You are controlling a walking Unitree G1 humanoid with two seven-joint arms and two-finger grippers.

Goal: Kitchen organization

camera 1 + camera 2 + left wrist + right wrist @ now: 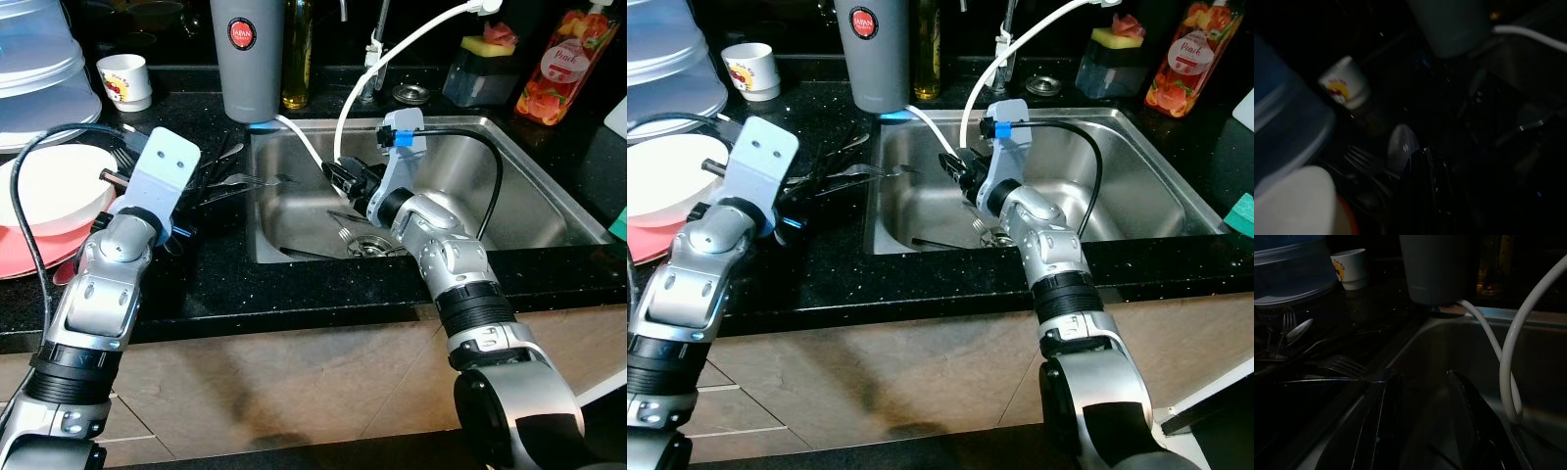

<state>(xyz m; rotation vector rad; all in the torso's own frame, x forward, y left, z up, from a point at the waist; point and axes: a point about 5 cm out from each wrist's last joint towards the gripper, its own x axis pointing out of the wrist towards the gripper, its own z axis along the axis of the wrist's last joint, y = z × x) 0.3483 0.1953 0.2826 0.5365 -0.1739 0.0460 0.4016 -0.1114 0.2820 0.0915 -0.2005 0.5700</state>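
A pile of forks and spoons (223, 178) lies on the black counter just left of the steel sink (534, 201), and one fork's tines (1344, 366) poke over the sink's edge. More forks (343, 231) rest on the sink floor near the drain. My left gripper (811, 199) hovers low at the near side of the pile, its fingers dark and blurred. In the left wrist view a spoon (1400, 143) and a fork (1362, 159) lie just beyond them. My right gripper (343, 176) is above the sink, toward its left side, open with nothing between its fingers (1383, 421).
A white hose (345, 108) loops down into the sink beside my right gripper. A grey tumbler (247, 59), an oil bottle (297, 54) and a white cup (125, 80) stand behind. White (54, 191) and pink (29, 262) plates and plastic containers (39, 69) crowd the left.
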